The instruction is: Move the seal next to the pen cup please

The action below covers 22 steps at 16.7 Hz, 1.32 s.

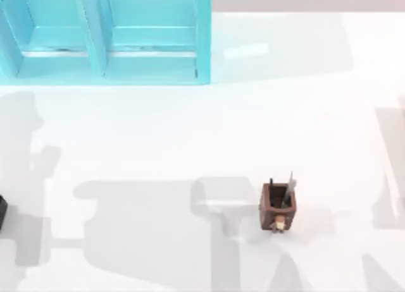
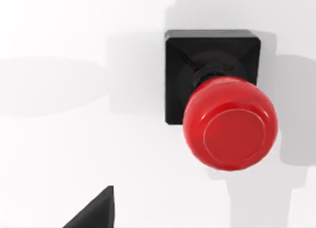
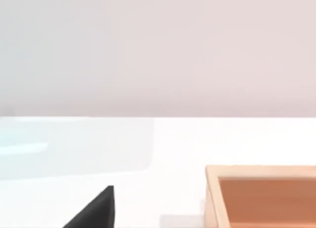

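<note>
In the top view, a small black object (image 1: 2, 213) is cut off by the left edge, too little showing to identify. The turquoise shelf unit (image 1: 104, 36) runs off the upper edge. In the right wrist view, a tan wooden open box (image 3: 261, 196) is cropped at the corner.

No readable text, label or number appears anywhere.

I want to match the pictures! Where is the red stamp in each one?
Top view: a dark bit at the left edge, cannot tell what.
Left wrist view: the seal, upright on the white table.
Right wrist view: a tan box corner instead.
Shared landmark: the white table.
</note>
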Motion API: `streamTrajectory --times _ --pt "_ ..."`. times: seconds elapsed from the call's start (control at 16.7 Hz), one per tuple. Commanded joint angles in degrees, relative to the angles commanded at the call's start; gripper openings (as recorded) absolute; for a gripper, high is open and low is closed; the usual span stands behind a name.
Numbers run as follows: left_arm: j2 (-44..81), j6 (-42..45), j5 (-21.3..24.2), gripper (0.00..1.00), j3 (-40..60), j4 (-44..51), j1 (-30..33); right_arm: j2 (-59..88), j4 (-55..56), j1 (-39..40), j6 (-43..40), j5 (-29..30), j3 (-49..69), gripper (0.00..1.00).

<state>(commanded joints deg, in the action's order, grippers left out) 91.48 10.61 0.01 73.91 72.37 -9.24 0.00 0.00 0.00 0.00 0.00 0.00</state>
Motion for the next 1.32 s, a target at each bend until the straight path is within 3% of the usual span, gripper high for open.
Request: streamTrajectory --times 0.54,0.9,1.32 --pt "5.16 0.31 0.01 1.00 -14.72 -20.21 -0.44 0.00 0.00 0.00 0.00 0.00 0.00 1.00" --pt "5.91 0.39 0.01 1.00 -17.00 -22.81 -0.50 0.00 0.00 0.00 0.00 0.00 0.00 1.00" --pt "5.91 0.39 0.01 0.47 -17.00 -22.81 -0.50 0.00 0.00 0.00 0.00 0.00 0.00 1.00"
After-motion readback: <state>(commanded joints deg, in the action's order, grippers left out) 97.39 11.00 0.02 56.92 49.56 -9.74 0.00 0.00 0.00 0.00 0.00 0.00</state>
